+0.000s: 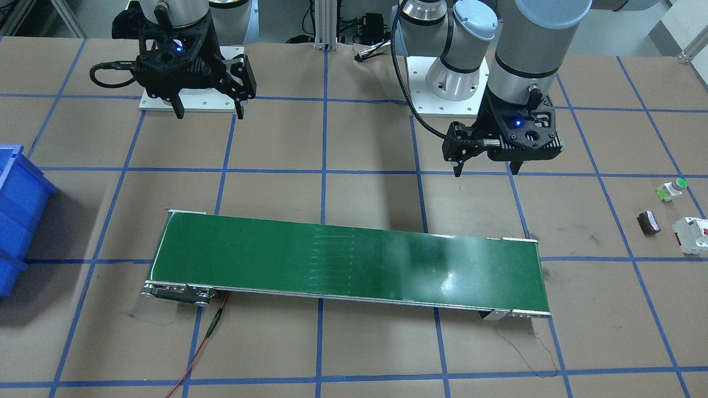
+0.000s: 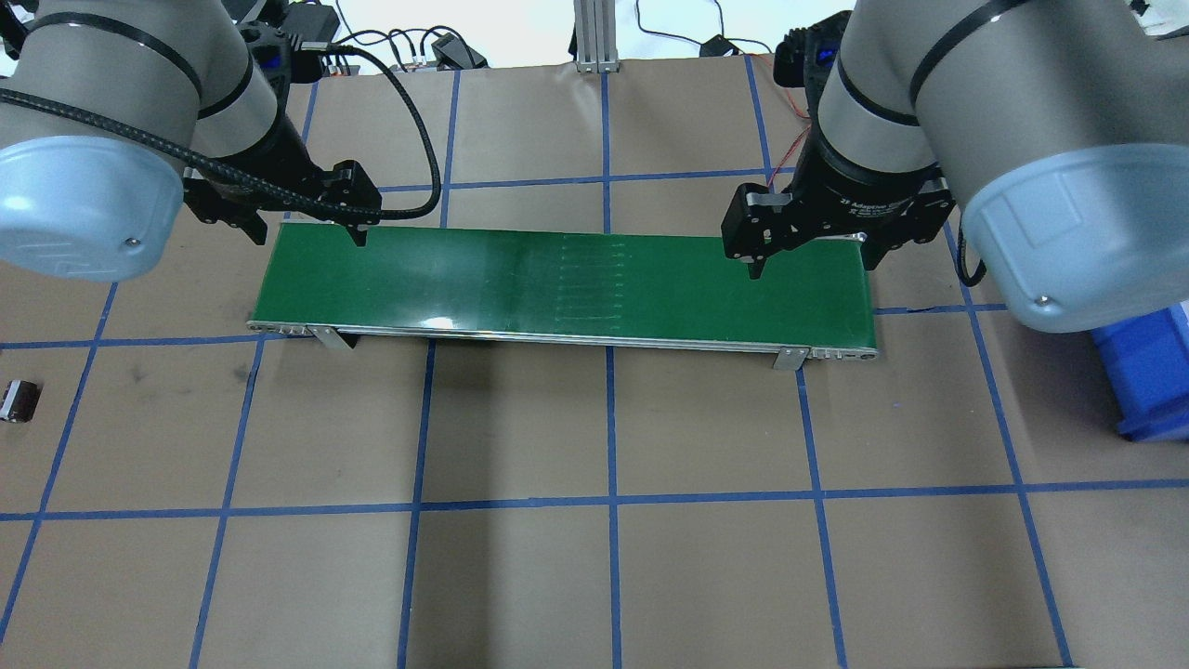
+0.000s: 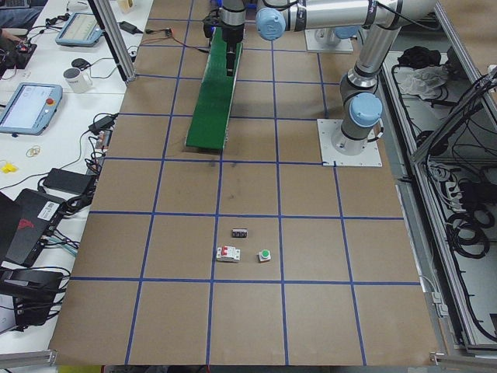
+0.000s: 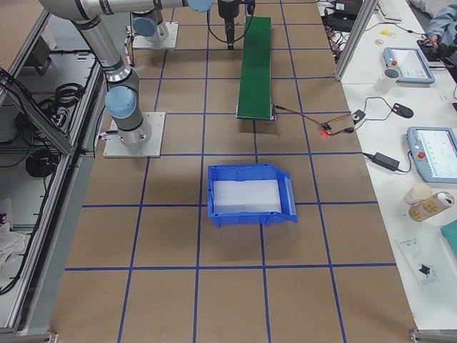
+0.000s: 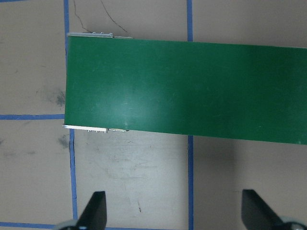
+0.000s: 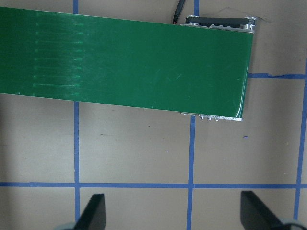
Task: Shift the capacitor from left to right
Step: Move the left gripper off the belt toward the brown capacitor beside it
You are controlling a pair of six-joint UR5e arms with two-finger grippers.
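Observation:
The capacitor (image 1: 648,223) is a small black cylinder with a reddish-brown end. It lies on the brown table well beyond the left end of the green conveyor belt (image 1: 354,265), and it also shows at the left edge of the overhead view (image 2: 19,401) and in the exterior left view (image 3: 240,231). My left gripper (image 1: 487,170) is open and empty above the table, behind the belt's left end, far from the capacitor. My right gripper (image 1: 210,115) is open and empty, behind the belt's right end. Both wrist views show only belt (image 5: 192,86) and table, with no capacitor.
A white push-button with a green cap (image 1: 673,189) and a white boxy breaker (image 1: 691,235) lie close to the capacitor. A blue bin (image 1: 16,215) stands past the belt's right end (image 4: 250,194). A red cable (image 1: 210,331) runs from the belt's right end.

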